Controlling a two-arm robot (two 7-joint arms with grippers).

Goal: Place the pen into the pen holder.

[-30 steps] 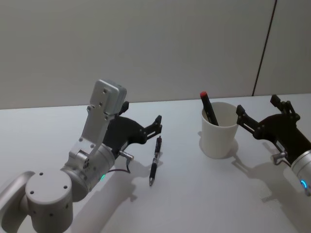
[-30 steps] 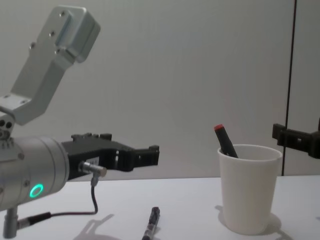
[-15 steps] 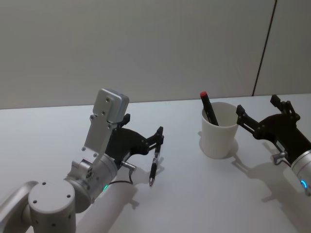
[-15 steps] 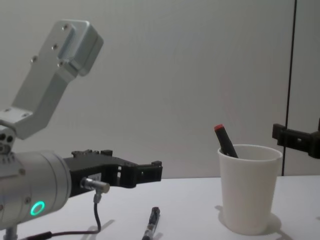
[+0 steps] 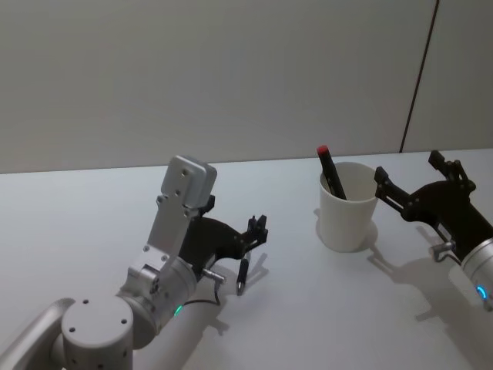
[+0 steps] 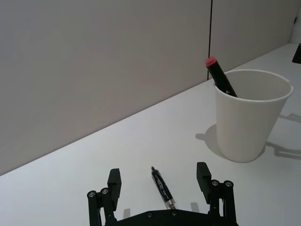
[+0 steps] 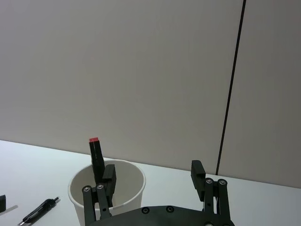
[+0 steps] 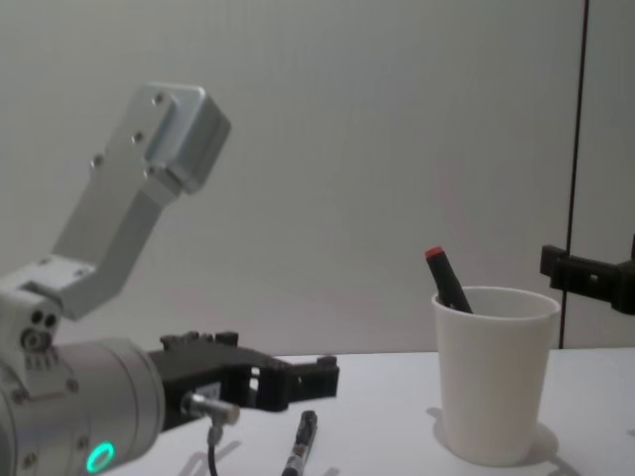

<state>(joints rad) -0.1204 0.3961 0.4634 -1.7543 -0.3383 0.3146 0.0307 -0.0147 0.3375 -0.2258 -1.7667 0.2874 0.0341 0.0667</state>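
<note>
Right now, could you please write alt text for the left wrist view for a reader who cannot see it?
The open left claw brackets a black pen lying on the white table, one finger on each side. Beyond stands a white paper cup holding a red-capped marker, against a plain wall.

My left gripper and right gripper are black. The pen is black with pale markings, the pen holder plain white, its marker black, red-capped.
</note>
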